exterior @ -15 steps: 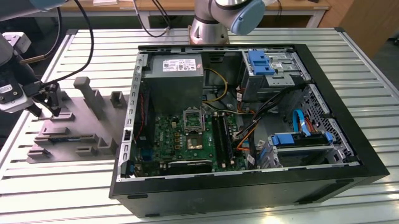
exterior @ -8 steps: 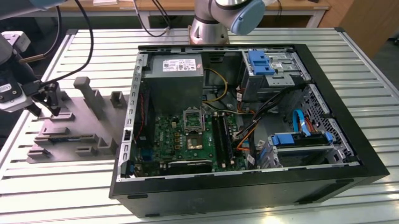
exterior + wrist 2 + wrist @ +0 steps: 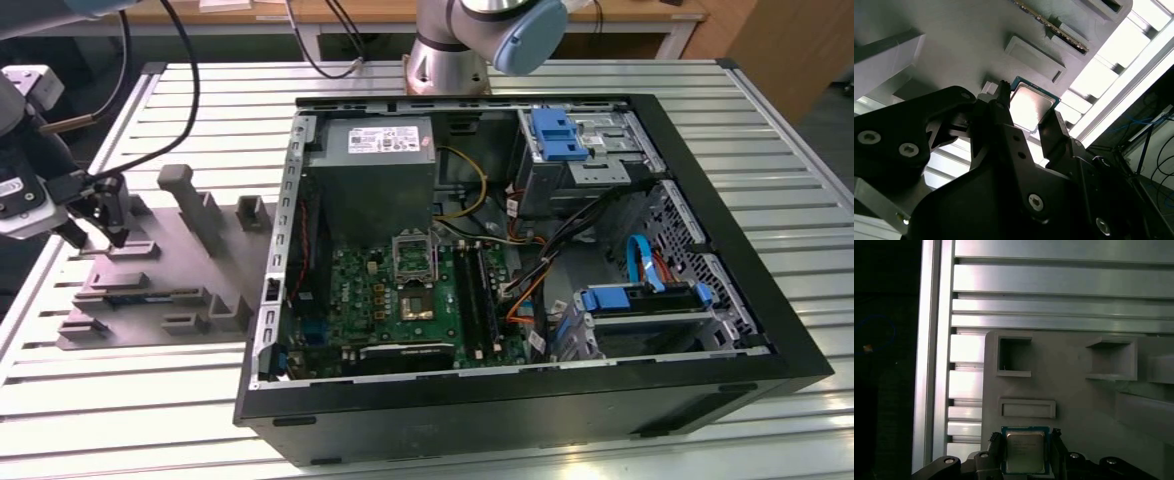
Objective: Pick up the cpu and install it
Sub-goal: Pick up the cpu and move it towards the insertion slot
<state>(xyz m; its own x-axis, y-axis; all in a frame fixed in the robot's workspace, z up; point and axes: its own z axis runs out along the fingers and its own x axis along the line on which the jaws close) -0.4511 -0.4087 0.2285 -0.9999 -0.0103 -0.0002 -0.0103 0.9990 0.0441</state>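
cpu: small flat square chip, silvery-grey metal lid, thin pale rim, green edge; lid side up, pinched at 2 opposite edges by gripper, over grey tray at 9 o'clock of pc case

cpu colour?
The cpu has a silvery-grey top with a teal-green rim; best in the first wrist view.
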